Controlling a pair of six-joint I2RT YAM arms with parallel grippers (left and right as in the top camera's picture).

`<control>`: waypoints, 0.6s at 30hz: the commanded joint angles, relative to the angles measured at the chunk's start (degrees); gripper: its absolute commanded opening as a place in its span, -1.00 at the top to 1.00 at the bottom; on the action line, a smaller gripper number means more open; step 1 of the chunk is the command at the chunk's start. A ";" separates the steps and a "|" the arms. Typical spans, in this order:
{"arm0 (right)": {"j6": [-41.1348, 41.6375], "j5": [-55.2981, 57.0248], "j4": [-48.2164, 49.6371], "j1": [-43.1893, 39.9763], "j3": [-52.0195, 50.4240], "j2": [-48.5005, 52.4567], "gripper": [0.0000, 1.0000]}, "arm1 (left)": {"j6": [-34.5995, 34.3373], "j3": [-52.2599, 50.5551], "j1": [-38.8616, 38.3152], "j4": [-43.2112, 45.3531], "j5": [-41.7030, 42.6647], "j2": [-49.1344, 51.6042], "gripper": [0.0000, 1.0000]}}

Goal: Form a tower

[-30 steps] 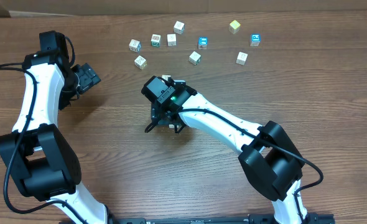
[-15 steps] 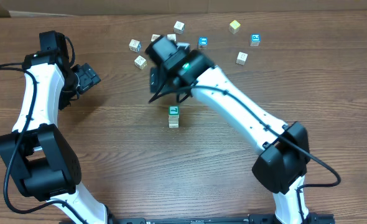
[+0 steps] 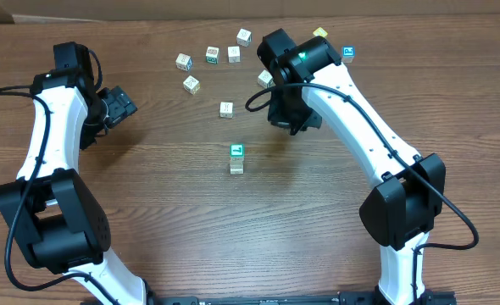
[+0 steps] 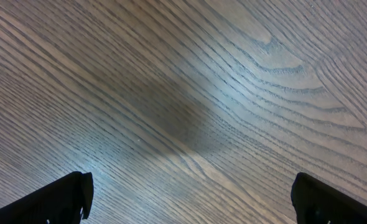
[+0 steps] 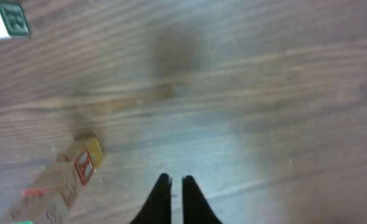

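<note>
Overhead: tower is standing upright mid-worktop, touching nothing; right claw is hovering up-right of it, near loose cubes. Left wrist: left claw is gaping wide, released, over wood. Right wrist: fingers are pressing together, clenched, grasping nothing.

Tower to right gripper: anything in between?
Nothing. The overhead view shows only bare table between the tower and the right gripper.

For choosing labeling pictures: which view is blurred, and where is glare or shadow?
Right wrist view: motion blur smears the table; shut fingers look sharper. Left wrist view: crisp grain, soft central shadow, pale glare beside. Overhead view: sharp, tower clear.
</note>
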 commanded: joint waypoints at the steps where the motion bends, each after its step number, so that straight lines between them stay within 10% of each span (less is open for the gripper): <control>1: -0.02 -1.51 -0.37 1.25 -1.77 -0.70 0.93 | 0.66 0.48 -0.20 0.02 0.02 0.28 -0.99; 18: -0.04 -17.73 10.58 4.33 -12.13 -0.70 0.93 | 0.66 0.48 -0.20 0.02 0.00 0.28 -0.99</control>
